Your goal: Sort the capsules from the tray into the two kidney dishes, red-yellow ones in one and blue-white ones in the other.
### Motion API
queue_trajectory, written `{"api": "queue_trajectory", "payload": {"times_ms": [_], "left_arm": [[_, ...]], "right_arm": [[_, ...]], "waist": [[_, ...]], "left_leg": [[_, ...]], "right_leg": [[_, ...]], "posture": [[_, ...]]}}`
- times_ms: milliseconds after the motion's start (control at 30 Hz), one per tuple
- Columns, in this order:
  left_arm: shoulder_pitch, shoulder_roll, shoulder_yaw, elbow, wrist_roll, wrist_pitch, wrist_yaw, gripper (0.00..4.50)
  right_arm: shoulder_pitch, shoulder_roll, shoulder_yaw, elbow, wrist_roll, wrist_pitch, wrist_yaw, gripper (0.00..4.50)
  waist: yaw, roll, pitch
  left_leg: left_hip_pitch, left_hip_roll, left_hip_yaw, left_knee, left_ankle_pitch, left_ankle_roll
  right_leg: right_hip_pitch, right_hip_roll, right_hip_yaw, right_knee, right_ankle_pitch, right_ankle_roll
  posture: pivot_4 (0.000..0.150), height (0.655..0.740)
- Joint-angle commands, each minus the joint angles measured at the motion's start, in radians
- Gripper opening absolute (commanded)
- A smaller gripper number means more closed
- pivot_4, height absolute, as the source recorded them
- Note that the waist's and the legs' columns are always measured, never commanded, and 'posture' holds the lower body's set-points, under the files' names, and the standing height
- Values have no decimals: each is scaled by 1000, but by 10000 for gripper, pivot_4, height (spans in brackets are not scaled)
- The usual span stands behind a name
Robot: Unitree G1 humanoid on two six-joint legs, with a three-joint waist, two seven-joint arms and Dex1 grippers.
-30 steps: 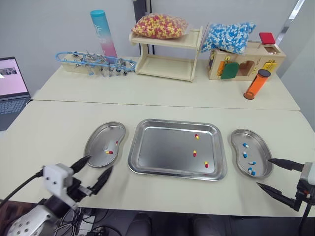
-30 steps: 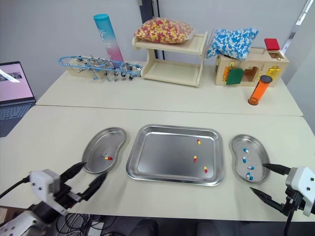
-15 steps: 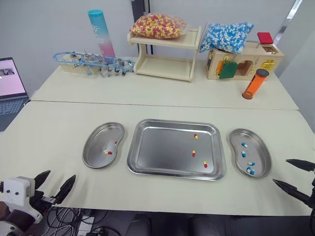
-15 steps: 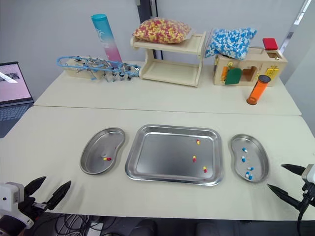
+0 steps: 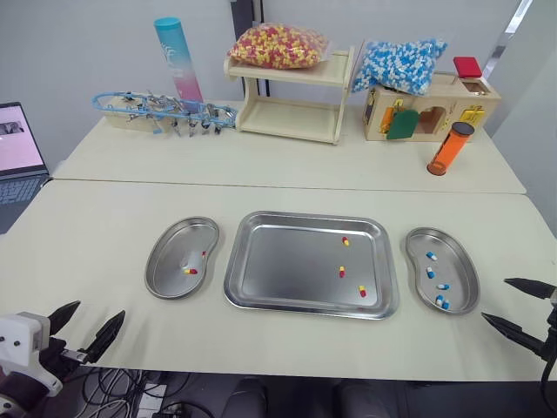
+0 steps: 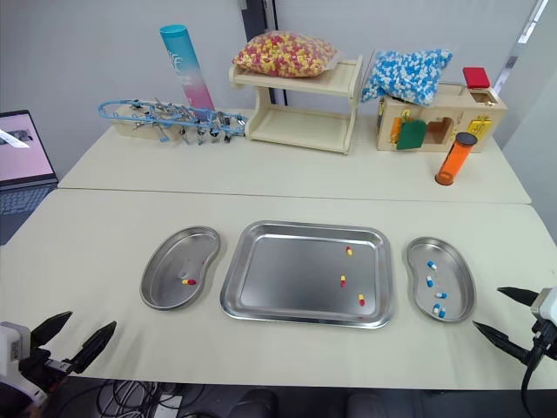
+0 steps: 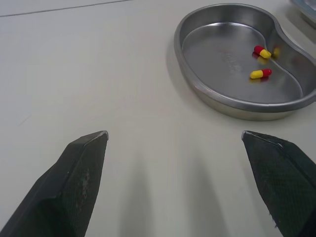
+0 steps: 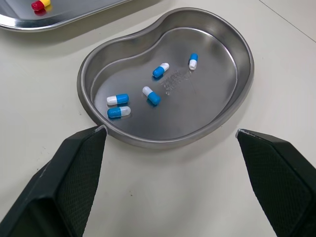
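A steel tray (image 5: 278, 270) lies in the middle of the near table with three red-yellow capsules (image 5: 342, 271) toward its right side. The left kidney dish (image 5: 167, 261) holds two red-yellow capsules (image 7: 260, 74). Several blue-white capsules (image 8: 151, 95) lie in the right kidney dish (image 5: 459, 280). My left gripper (image 5: 90, 320) hangs open and empty at the table's front edge, short of the left dish and a little to its left. My right gripper (image 5: 500, 300) is open and empty too, just in front of the right dish and to its right.
On the far table stand a wooden shelf with a bag of red-yellow capsules (image 5: 278, 45), a bag of blue-white capsules (image 5: 400, 63) on a wooden box (image 5: 435, 109), an orange tube (image 5: 448, 148), a teal-pink cylinder (image 5: 177, 61) and a blue tool rack (image 5: 161, 111). A laptop (image 5: 17, 148) sits at far left.
Both grippers have drawn back from the dishes, the left one well away from the left dish. They stay open, and the capsules lie as before.
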Motion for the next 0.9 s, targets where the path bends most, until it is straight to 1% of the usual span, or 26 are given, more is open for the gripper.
{"api": "queue_trajectory", "payload": {"times_ms": [33, 233, 300, 400, 500, 600, 700, 767, 833, 900], "left_arm": [[6, 21, 43, -2, -2, -20, -11, 45000], [-37, 87, 60, 53, -1, -29, -48, 45000], [-53, 109, 43, 69, 14, -45, -72, 45000], [-81, 137, 2, 37, 19, -47, -109, 45000], [-121, 157, -44, -5, 32, -50, -133, 45000], [-173, 192, -128, -75, 33, -35, -178, 45000], [-233, 226, -214, -166, -13, 44, -204, 45000], [-301, 258, -298, -246, -62, 124, -225, 45000], [-390, 287, -385, -282, -76, 178, -250, 45000], [-444, 306, -433, -290, -77, 211, -265, 45000]], "right_arm": [[-25, -21, -5, 53, -8, -61, 12, 44433], [-41, -25, 8, 78, -8, -109, 26, 44433], [-42, -24, 16, 68, -6, -123, 29, 44433], [-36, -17, 19, 25, 9, -132, 32, 44433], [-3, -6, 21, -79, 36, -119, 42, 44433], [32, 8, 41, -226, 76, -66, 25, 44433], [62, 14, 76, -347, 100, -9, 6, 44433], [65, 7, 100, -427, 134, 70, -25, 44433], [49, -7, 121, -491, 162, 148, -60, 44433], [36, -14, 129, -527, 175, 197, -84, 44433]], "waist": [[0, 0, 0], [0, 0, 0], [-1, 1, 0], [-1, 1, 0], [0, 1, -1], [0, 1, -1], [1, 1, -1], [2, 1, -1], [3, 1, -1], [2, 2, 0]], "left_leg": [[0, 0, 0, 0, 0, 0], [0, 0, 0, 0, 0, 0], [0, 0, 0, 0, 0, 0], [0, 0, 0, 0, 0, 0], [0, 0, 0, 0, 0, 0], [0, 0, -1, 0, 0, 0], [0, 0, 0, 0, 0, 0], [0, 0, -1, 0, 0, 0], [0, 0, -1, 0, 0, 0], [0, 0, -1, 1, 0, 0]], "right_leg": [[0, 0, 0, 0, 0, 0], [0, 0, 0, 0, 0, 0], [0, 0, 0, 0, 0, 0], [0, 0, 0, 0, 0, 0], [0, 0, 0, 1, 0, 0], [0, 0, 0, 1, 0, 0], [0, 0, 0, 1, 0, 0], [0, 0, 0, 1, 0, 0], [0, 0, 0, 1, 0, 0], [0, 0, 0, 2, 0, 1]], "posture": [[1500, 7400], [1500, 7400], [1500, 7400], [1500, 7400], [1500, 7400], [1500, 7400], [1500, 7400], [1500, 7400], [1500, 7400], [1500, 7400]]}}
